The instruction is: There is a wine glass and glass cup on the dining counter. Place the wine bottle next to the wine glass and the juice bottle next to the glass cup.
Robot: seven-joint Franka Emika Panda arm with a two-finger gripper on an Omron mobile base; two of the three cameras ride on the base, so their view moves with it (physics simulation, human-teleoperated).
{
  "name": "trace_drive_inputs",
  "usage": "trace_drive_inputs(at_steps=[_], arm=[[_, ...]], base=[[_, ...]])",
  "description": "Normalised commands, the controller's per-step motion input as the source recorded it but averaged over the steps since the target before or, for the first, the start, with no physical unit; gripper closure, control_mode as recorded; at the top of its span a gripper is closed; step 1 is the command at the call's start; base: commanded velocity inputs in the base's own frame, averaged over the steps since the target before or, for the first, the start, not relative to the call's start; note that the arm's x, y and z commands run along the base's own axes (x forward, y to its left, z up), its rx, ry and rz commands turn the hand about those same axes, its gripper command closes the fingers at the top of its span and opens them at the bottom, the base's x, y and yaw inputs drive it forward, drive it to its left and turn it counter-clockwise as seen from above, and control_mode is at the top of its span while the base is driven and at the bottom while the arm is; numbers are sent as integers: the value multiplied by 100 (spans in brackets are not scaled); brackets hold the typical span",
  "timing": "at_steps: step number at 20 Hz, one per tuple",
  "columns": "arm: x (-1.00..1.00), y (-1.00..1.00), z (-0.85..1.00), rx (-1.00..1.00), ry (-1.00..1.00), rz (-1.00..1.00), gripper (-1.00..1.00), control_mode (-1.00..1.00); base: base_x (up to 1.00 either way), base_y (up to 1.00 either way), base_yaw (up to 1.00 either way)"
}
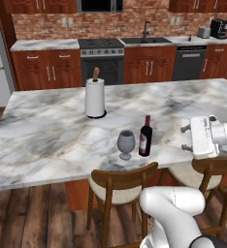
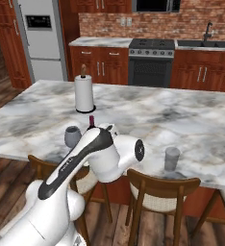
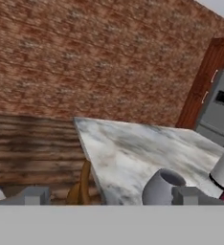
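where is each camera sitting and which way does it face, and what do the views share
Left base view: behind the arm to its left, facing forward and down over the dining counter; white arm at lower right.
Right base view: behind to its right, facing the same counter; the arm rises from lower left, hiding most of the wine bottle.
Hand view: on the hand, looking low along the counter toward a brick wall; finger tips at the bottom.
All three share the wine glass; both base views share the paper towel roll.

White arm bent low, wrist turned sideways, hand with 2 fingertips spread apart
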Motion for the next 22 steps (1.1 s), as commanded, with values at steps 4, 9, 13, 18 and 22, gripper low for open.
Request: trace_drive_inputs(at_steps=[4, 9, 13, 18, 22], arm=[[-29, 0, 14, 0, 28, 0, -100, -100], [-37, 3, 4, 0, 3, 0, -100, -100], [-42, 9, -3, -4, -10, -10, -100, -100], [-16, 1, 0, 0, -1, -24, -100, -100], [0, 0, 0, 0, 0, -8, -100, -100]], base=[[0, 0, 0], [0, 0, 0], [0, 0, 0], [0, 0, 0], [0, 0, 0]])
